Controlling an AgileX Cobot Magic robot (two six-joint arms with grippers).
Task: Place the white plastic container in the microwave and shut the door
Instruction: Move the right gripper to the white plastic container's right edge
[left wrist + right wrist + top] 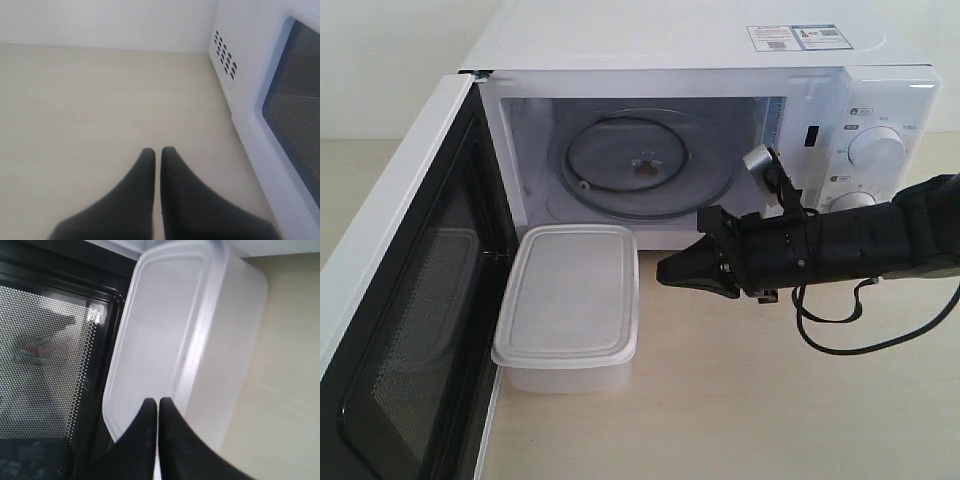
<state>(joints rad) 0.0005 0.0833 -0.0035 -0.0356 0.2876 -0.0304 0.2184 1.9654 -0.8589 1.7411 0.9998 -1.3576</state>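
Left gripper (157, 150) of mine: fingers pressed together over bare table (100, 100), seen in wrist view only. Door (410, 330) open at frame left, cut off by left & bottom edges. White plastic container (570, 300), lid on, lower centre-left on table, just beside door, before microwave (720, 90); long axis runs up-down, short end twd cavity. Right gripper (665, 270) pinched shut, empty, pointing left at container; contact unclear. Arm hides lower dial.

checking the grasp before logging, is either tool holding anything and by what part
Nothing is held. The right tool is shut and empty beside the white plastic container; the left tool is shut over the table.
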